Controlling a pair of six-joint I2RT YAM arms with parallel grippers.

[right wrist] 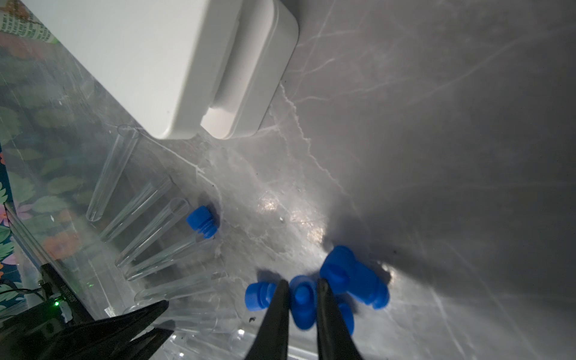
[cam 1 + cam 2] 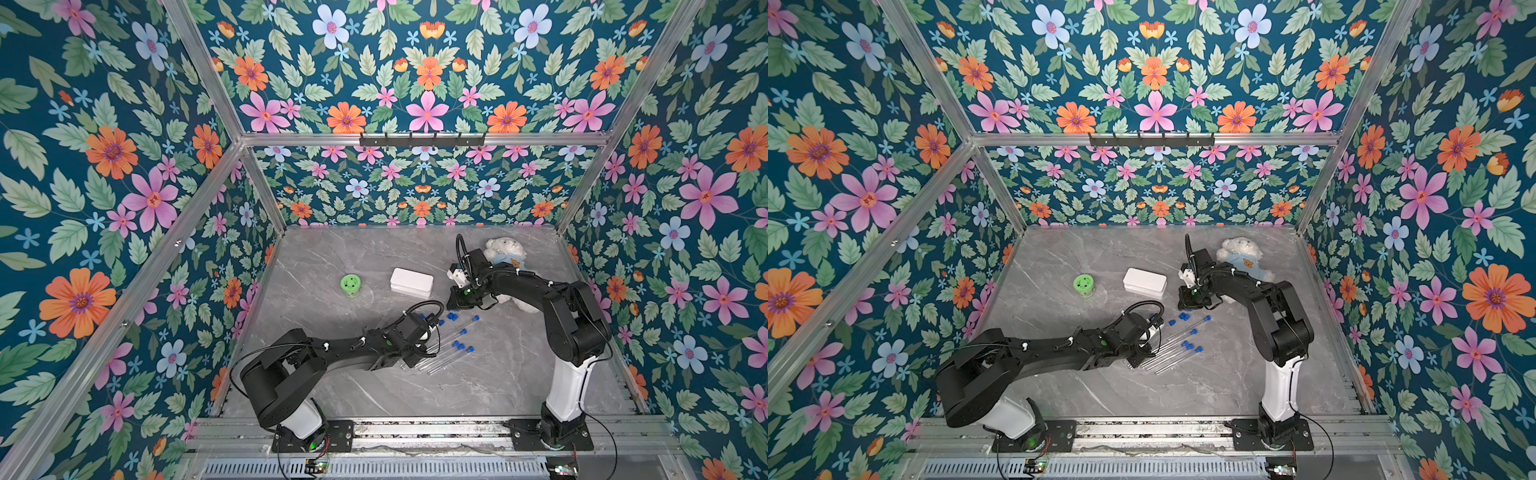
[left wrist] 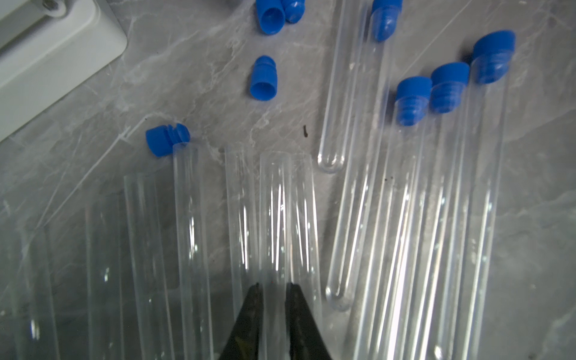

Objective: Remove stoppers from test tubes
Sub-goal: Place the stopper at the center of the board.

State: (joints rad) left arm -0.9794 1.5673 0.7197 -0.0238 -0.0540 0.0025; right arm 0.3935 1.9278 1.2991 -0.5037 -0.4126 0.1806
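Note:
Several clear test tubes (image 2: 446, 349) lie fanned on the grey table, in both top views. Some carry blue stoppers (image 3: 411, 99) in their mouths; others lie open. My left gripper (image 3: 274, 285) is shut on an open test tube (image 3: 276, 218) near its rounded end, low over the fan. Loose stoppers (image 3: 263, 79) lie beyond the open mouths, one (image 3: 166, 140) touching a tube's rim. My right gripper (image 1: 300, 283) hangs just over a small heap of loose stoppers (image 1: 352, 280), its fingers slightly open over a blue stopper (image 1: 301, 299).
A shut white box (image 2: 411, 282) sits behind the tubes, close to the right gripper (image 2: 453, 306). A round green lid (image 2: 351, 284) lies left of the box. A white teddy bear (image 2: 509, 253) sits at the back right, behind the right arm. Flowered walls enclose the table.

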